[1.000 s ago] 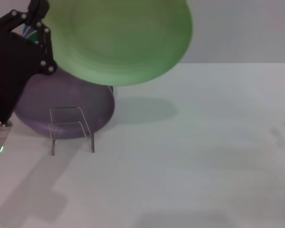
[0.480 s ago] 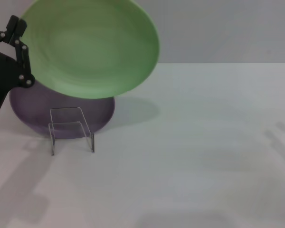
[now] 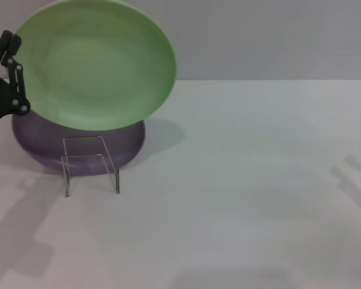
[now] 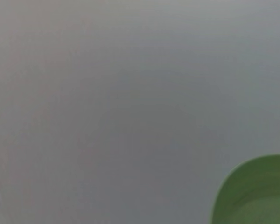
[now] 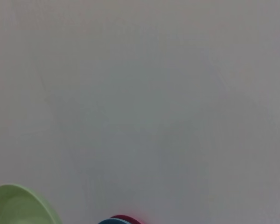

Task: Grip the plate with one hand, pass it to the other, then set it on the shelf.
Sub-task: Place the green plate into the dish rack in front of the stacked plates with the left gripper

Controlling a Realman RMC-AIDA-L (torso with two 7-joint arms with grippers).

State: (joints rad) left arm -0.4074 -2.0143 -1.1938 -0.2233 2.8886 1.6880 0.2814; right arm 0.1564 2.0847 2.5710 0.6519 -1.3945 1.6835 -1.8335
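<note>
Above the lilac plate (image 3: 78, 147) and the shelf (image 3: 90, 162) hangs the plate (image 3: 93, 63), tilted, stiff, smooth, probably slippery and breakable, best pinched at its rim, where the left gripper (image 3: 13, 75) is clamped on its edge

The plate (image 3: 93, 63) looks like matte glazed ceramic — soft pale green, no sharp glare, just faint concentric rings in the finish; a sliver of it (image 4: 254, 193) in the left wrist view looks equally dull. The lilac plate (image 3: 129, 147) under it has the same flat, chalky surface. The shelf (image 3: 90, 164) is thin silver metal wire — open between its wires. The left gripper (image 3: 9, 75) is matte black plastic or metal with small shiny silver pivot screws. The table (image 3: 259, 198) is a smooth white, low-sheen surface.
</note>
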